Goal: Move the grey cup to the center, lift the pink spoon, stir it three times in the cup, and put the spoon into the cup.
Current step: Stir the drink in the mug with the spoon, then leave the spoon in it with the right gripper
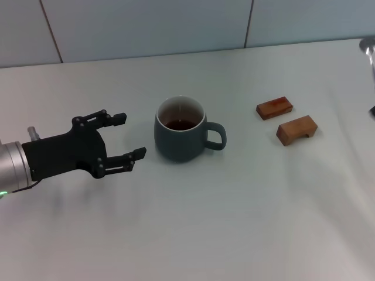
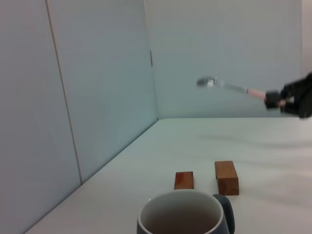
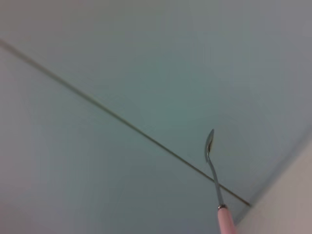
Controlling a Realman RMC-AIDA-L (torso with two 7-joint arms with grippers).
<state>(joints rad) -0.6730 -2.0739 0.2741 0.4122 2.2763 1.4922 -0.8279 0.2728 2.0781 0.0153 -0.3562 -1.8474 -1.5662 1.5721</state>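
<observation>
Head view: you have the grey cup (image 1: 180, 137) at frame centre on the bench (image 1: 234, 222), handle toward the two wooden blocks (image 1: 287, 120) at right. Left gripper (image 1: 130, 136) sits just left of the cup, fingers spread open, holding nothing.

Left wrist view: cup (image 2: 185, 214) at bottom centre; at upper right, your right gripper (image 2: 280, 99) has its fingers clamped on the pink spoon (image 2: 234, 87), raised above the bench.

Right wrist view: spoon (image 3: 214, 175) at lower right, bowl up.
</observation>
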